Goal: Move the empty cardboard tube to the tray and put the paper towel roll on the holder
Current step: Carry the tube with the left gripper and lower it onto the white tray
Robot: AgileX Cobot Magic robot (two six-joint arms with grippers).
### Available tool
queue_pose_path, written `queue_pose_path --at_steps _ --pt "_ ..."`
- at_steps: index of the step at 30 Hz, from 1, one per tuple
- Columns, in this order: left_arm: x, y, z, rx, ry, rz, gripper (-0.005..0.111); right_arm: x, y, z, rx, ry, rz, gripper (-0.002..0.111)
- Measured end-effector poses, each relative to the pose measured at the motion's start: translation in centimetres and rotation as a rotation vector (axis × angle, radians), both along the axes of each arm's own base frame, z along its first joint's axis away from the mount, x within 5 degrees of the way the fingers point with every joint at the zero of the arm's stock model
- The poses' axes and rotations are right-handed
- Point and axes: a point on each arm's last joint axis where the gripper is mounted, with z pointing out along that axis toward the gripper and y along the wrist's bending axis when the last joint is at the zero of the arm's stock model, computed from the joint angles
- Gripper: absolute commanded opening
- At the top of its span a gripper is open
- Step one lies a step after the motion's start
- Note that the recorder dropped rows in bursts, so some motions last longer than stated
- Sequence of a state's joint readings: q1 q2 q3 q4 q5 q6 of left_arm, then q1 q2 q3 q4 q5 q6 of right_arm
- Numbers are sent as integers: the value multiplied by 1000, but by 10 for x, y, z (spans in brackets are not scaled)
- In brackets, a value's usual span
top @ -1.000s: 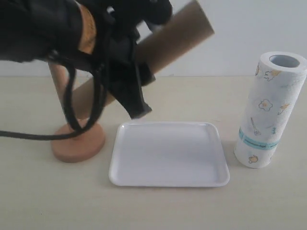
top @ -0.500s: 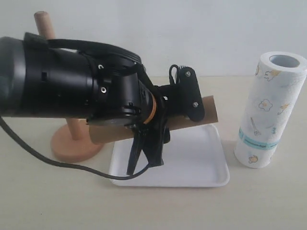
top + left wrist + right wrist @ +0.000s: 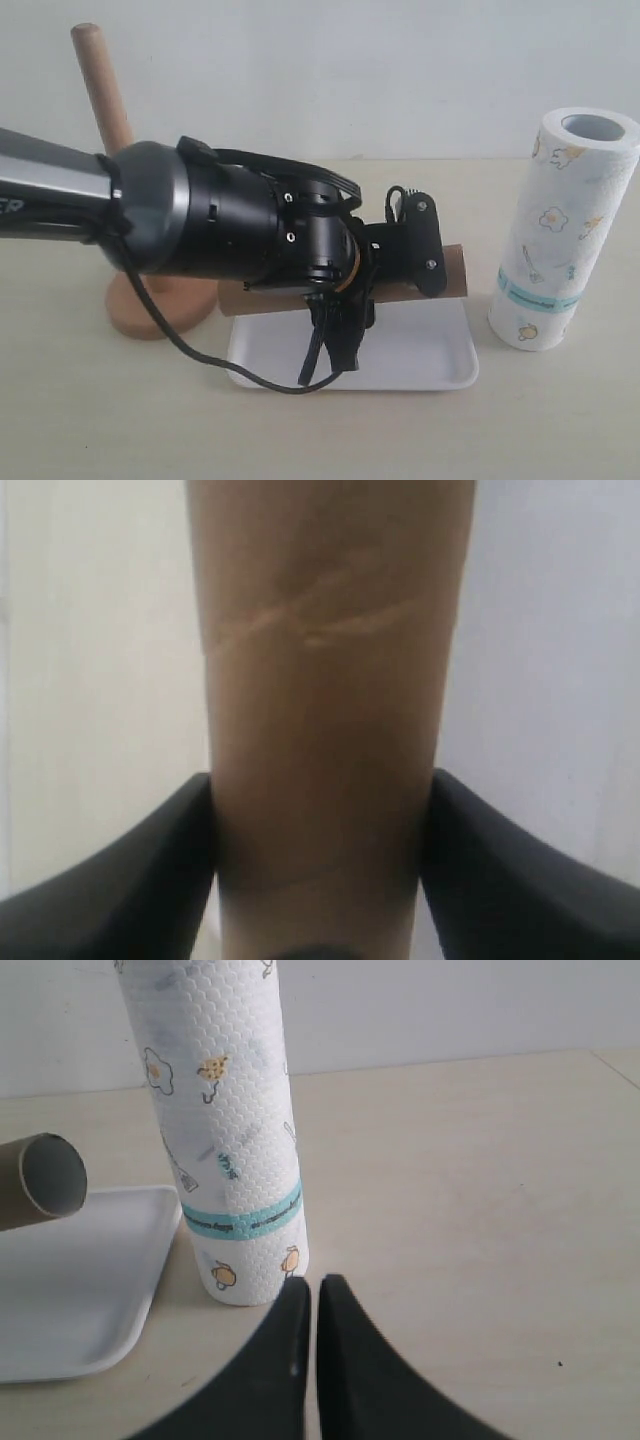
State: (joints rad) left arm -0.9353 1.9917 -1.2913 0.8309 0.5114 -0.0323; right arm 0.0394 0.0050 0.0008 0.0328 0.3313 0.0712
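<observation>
I am bringing the empty cardboard tube [image 3: 452, 272] down to the tray [image 3: 420, 355].

Tilted up high a second ago, the tube is now lying level and hanging low over the tray's far side. My left tool [image 3: 325, 865] is clamping it round the middle, so I judge release is coming next. The holder [image 3: 100, 80] is standing bare, the paper towel roll [image 3: 560, 230] is waiting upright on the surface [image 3: 560, 420], and my right tool [image 3: 305, 1295] is sitting pinched together and empty beside it.

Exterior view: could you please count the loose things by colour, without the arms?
Brown: 2 (tube, holder)
White: 2 (tray, roll)
Total: 4
</observation>
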Motion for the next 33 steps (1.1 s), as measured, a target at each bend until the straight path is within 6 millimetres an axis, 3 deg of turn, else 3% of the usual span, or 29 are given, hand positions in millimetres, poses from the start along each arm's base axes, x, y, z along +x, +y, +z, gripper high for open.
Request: queue_pose_path --at_steps 10,33 --pt "4 -4 -37 108 30 -50 4 0 0 0 0 0 0 3" --pt "5 -11 -46 85 32 -90 4 0 0 0 0 0 0 3"
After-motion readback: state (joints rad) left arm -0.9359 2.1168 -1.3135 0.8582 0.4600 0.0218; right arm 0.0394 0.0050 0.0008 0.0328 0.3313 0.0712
